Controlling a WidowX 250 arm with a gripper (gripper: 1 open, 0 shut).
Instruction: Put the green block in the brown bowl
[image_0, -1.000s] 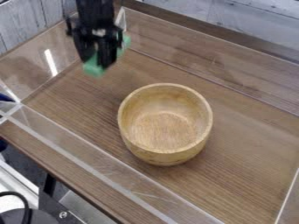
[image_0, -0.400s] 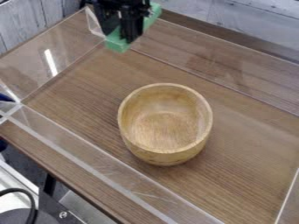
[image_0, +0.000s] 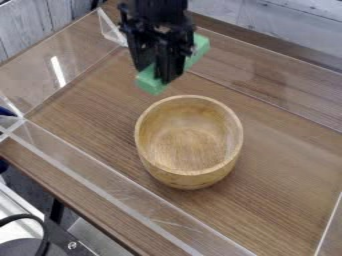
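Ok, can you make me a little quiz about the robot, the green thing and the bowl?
1. True or false: the green block is already lying inside the brown bowl.
2. What is the end effector doing? A) standing open above the table B) shut on the green block C) pushing the bowl
3. Fill in: the inside of the bowl looks ____.

Key:
1. False. The block is up in the air, held above the wooden table, just beyond the bowl's far rim.
2. B
3. Empty
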